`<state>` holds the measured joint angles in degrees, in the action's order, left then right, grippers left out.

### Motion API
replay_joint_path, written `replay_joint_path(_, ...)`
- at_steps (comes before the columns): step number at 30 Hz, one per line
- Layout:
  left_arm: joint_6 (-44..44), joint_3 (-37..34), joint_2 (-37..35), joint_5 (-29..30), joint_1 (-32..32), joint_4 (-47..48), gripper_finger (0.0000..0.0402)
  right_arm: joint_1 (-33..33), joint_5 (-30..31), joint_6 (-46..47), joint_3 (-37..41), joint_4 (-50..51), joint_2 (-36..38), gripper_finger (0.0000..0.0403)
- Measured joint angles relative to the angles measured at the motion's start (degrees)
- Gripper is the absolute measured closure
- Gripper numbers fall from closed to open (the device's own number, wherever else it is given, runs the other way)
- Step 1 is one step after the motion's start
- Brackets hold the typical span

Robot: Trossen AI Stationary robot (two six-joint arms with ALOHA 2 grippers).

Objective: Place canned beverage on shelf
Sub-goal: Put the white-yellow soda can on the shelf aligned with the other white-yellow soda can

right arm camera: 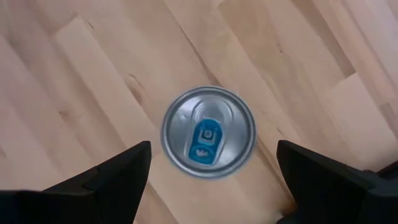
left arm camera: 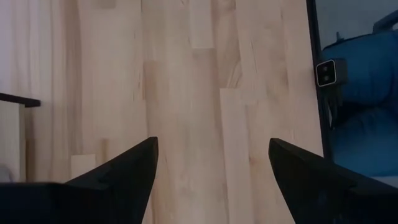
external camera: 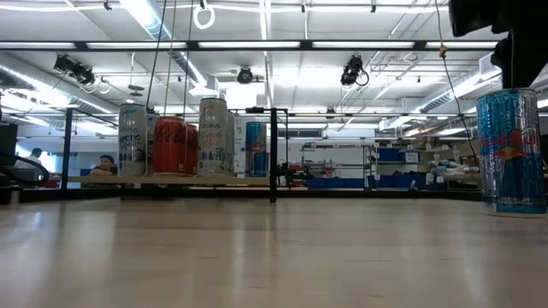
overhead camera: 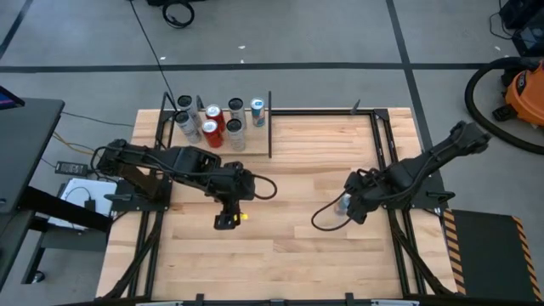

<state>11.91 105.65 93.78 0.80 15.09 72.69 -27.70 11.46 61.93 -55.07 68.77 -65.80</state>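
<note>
A blue-and-silver beverage can stands upright on its base on the tabletop at the table's right side. Its silver top with a blue tab shows in the right wrist view. My right gripper is open, right above the can and pointing down, its fingers apart on either side of the can top; it also shows in the high view. My left gripper is open and empty over the middle left of the table, as the left wrist view shows. The shelf stands at the far left.
Several cans, red, silver and blue, stand on the shelf board between its black uprights. A black cable loop lies by the right gripper. Black frame rails run along the table's right side. Bare wood lies between the arms.
</note>
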Motion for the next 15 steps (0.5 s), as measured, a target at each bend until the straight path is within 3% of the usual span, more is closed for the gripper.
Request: replay_joint_path(15,-1.19,0.0,0.04,0.0,-0.02,-0.02,0.0095,0.77,-1.08,-3.5,0.04,-3.64,-9.4,0.0057)
